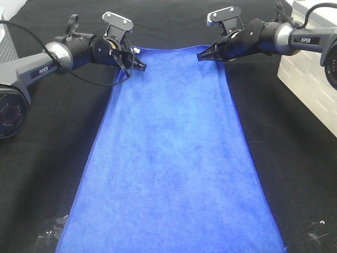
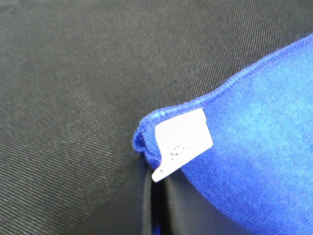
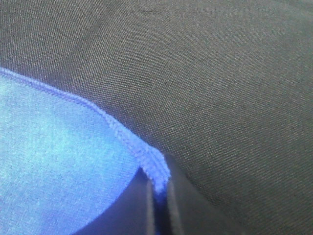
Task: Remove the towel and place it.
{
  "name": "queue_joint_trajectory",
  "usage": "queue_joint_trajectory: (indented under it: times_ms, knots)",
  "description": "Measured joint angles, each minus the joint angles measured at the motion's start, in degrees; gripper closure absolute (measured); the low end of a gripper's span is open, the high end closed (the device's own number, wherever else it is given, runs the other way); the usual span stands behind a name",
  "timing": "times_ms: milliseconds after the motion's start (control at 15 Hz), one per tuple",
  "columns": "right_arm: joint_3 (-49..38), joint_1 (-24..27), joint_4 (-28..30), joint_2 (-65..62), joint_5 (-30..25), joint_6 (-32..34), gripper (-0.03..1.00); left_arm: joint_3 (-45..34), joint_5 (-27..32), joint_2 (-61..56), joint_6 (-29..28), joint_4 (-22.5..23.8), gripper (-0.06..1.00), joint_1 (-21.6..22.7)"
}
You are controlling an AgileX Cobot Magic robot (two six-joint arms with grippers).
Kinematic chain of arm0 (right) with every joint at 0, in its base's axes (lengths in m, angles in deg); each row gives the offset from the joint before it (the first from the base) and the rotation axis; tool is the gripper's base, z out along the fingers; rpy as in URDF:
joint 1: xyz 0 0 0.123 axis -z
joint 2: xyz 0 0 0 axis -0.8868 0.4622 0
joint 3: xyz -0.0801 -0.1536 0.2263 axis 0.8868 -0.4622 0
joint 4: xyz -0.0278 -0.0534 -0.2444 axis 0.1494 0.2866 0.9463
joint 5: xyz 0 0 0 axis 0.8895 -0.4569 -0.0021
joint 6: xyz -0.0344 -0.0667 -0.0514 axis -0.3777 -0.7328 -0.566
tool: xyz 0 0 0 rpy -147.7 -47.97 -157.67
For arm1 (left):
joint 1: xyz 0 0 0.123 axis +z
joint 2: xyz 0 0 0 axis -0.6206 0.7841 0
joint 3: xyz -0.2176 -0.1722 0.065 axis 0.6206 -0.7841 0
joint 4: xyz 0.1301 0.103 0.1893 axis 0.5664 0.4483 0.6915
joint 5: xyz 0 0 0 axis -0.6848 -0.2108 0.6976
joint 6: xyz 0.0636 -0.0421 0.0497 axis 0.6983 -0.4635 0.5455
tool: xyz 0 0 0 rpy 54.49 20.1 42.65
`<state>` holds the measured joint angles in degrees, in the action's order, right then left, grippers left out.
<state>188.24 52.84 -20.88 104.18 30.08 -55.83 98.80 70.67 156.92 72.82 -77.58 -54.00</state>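
Note:
The bright blue towel [image 1: 171, 158] lies lengthwise down the middle of the black cloth table, its far edge raised between the two arms. My left gripper [image 1: 141, 65] is shut on the towel's far left corner, where the small white tag [image 2: 183, 139] sticks out just past the pinching fingers [image 2: 142, 205]. My right gripper [image 1: 201, 56] is shut on the far right corner [image 3: 154, 169], the stitched hem clamped between its dark fingers [image 3: 181, 210]. Both held corners are lifted a little off the cloth.
Black cloth [image 1: 47, 158] covers the table on both sides of the towel. A white ribbed box [image 1: 310, 79] stands at the right edge, close under the right arm. A pale object [image 1: 6, 42] sits at the far left edge.

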Motion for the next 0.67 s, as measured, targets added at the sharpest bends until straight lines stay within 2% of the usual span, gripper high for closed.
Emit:
queue_joint_trajectory:
  times_ms: [200,333,400,533,667]
  knots:
    - [0.0,0.0,-0.29,1.15,0.57,-0.11,0.92,0.0,-0.74,0.23,-0.06,-0.06,0.94,0.0]
    - [0.0,0.0,-0.63,1.32,0.57,-0.11,0.78,0.0,-1.15,0.23,-0.06,-0.11,0.91,0.0]
    - [0.0,0.06,-0.74,1.32,0.69,-0.11,0.67,0.0,-1.32,0.23,-0.06,-0.17,0.87,0.0]
    - [0.0,0.29,-2.06,1.32,0.57,-0.11,0.45,0.0,-1.43,0.23,-0.06,-0.17,0.67,0.0]
    - [0.0,0.97,-2.64,1.32,-1.49,-0.17,0.35,0.0,-1.66,0.23,-0.11,-0.06,0.33,0.0]
